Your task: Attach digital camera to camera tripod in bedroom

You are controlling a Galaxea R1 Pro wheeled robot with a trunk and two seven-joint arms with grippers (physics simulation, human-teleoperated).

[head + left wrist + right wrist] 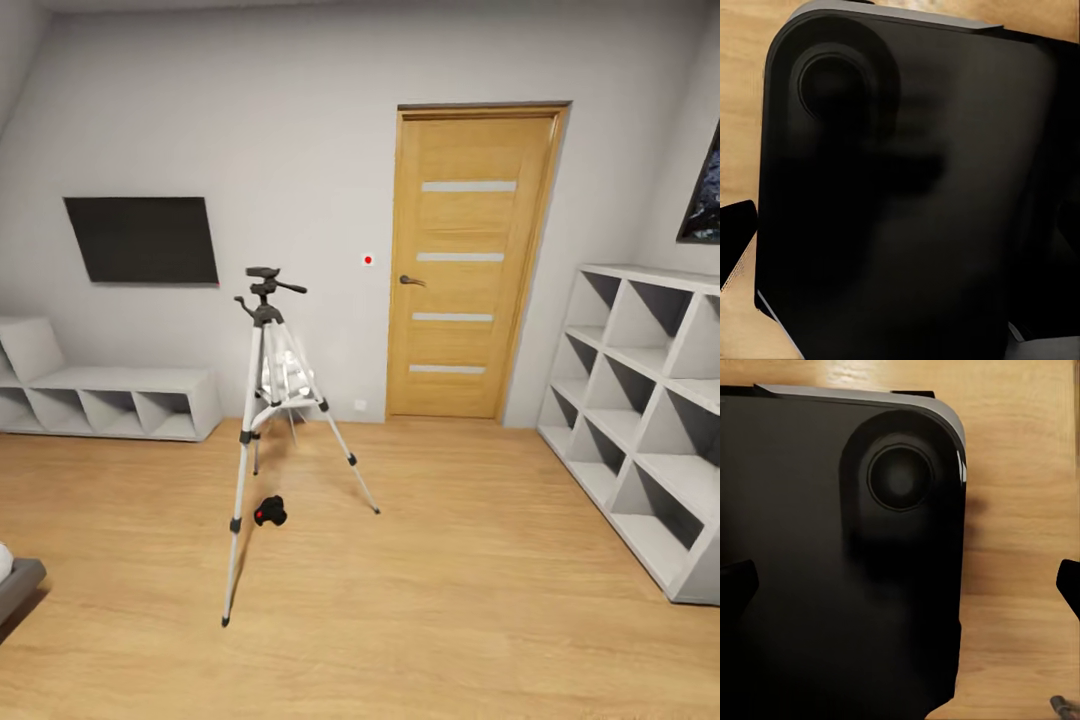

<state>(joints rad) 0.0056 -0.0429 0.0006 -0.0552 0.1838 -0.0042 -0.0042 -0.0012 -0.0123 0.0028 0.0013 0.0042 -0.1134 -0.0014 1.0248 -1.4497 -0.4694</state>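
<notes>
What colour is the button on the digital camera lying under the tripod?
Red, on the black digital camera lying on the floor between the camera tripod legs; head view shows it best.

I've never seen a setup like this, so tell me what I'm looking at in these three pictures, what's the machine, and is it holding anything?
It's a simulated wheeled robot with two arms. The big picture comes from its head camera: a bedroom with a camera tripod standing on the wood floor, a small black digital camera lying on the floor between its legs, a door, a wall TV and a cube shelf. The other two come from wrist cameras, looking down at dark robot bodywork over the floor. Nothing appears held.
</notes>
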